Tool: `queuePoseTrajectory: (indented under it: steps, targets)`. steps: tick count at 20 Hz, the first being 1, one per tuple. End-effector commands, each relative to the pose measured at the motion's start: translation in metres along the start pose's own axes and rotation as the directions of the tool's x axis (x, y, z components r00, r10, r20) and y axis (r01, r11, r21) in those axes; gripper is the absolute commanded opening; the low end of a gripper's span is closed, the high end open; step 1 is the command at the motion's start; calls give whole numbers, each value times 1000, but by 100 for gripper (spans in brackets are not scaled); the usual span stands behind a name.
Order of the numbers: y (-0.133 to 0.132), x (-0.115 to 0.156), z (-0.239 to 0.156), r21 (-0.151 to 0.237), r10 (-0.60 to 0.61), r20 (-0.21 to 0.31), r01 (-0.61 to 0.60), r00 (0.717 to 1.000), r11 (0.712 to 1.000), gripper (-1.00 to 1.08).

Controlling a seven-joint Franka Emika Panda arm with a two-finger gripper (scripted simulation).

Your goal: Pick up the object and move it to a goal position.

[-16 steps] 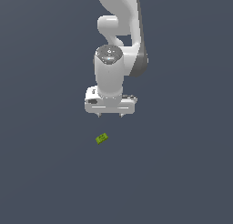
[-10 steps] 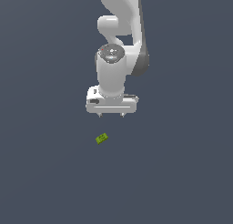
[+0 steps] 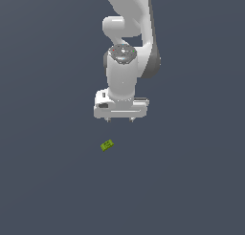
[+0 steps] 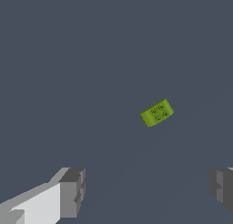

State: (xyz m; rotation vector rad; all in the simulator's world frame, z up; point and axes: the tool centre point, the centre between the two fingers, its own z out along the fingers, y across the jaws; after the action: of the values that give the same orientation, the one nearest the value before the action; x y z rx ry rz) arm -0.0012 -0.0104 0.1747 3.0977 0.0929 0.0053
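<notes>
Since the earlier pictures the arm has turned a little at the wrist, so the gripper's white bar now sits squarer across the exterior view; the lime-green block (image 3: 107,144) lies on the same spot of the dark grey floor (image 3: 48,181) as before, with its tilt unchanged.

Taking the block as landmark: in the exterior view the gripper (image 3: 120,119) hangs above it in the picture and a little toward the exterior view's right, well apart from it, with bare floor between. The two short fingertips (image 3: 109,119) poke down from the underside of the white bar, spread wide, with nothing between them. The block rests flat on the floor, skewed, untouched.

In the wrist view the block (image 4: 156,113) shows faint darker markings on its upper face. The two grey finger pads (image 4: 73,192) stand far apart at the frame's edge; the block lies beyond them, not in the gap, clear of both.

Count: one block, one arm (image 3: 128,33), one gripper with two fingers
</notes>
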Motion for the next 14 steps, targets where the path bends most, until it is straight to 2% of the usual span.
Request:
queuePoseTrajectory:
  steps: [1,9,14]
  targets:
    - [1,1,2,2,16,1,-16,1000,1000,100]
    - [8,7,16,13,147,5,-147,989,989,100]
    - [16,13,31,22,280,11,-280,960,960,100]
